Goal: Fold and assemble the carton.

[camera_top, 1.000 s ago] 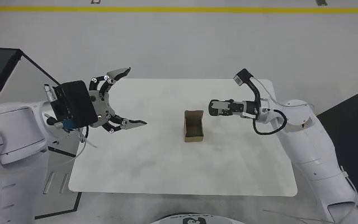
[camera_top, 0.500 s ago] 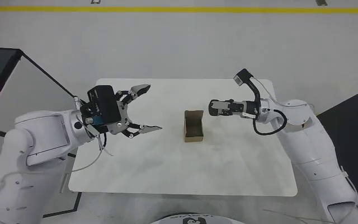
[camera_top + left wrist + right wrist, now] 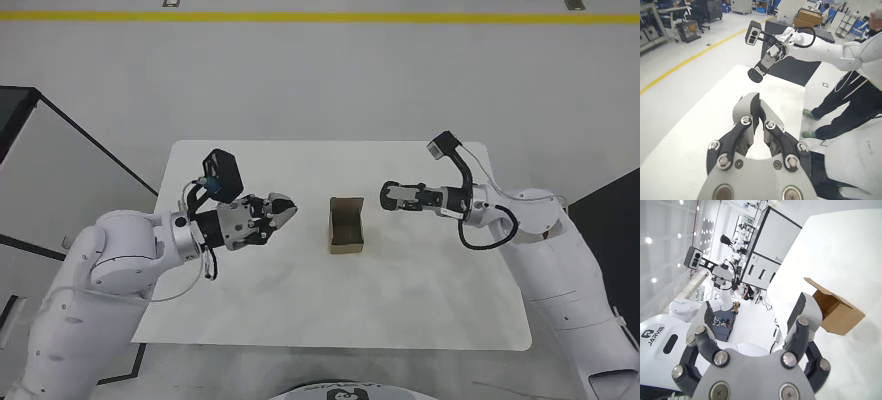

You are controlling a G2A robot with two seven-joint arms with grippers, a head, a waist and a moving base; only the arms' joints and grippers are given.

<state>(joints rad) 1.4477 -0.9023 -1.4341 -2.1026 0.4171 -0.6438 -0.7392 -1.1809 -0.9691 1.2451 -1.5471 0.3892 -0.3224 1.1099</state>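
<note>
A small brown carton (image 3: 346,225) stands on the white table (image 3: 400,300) near its middle, its top open and one flap up. My left gripper (image 3: 281,211) hovers over the table just left of the carton, apart from it, fingers shut with nothing between them (image 3: 756,106). My right gripper (image 3: 388,195) hangs to the carton's right and slightly behind it, not touching. In the right wrist view it is wide open (image 3: 753,311), with the carton (image 3: 836,313) just beyond one fingertip (image 3: 800,306). The left wrist view shows the right gripper (image 3: 755,75) farther off above the table.
The table (image 3: 838,247) carries nothing but the carton, with bare surface in front and on both sides. A dark-framed cabinet (image 3: 20,110) stands off the table's left edge. A yellow line (image 3: 320,16) runs across the floor behind.
My left arm has swung in from beyond the table's left edge toward the carton, and its gripper has gone from wide open to shut. The right arm shifted slightly right.
</note>
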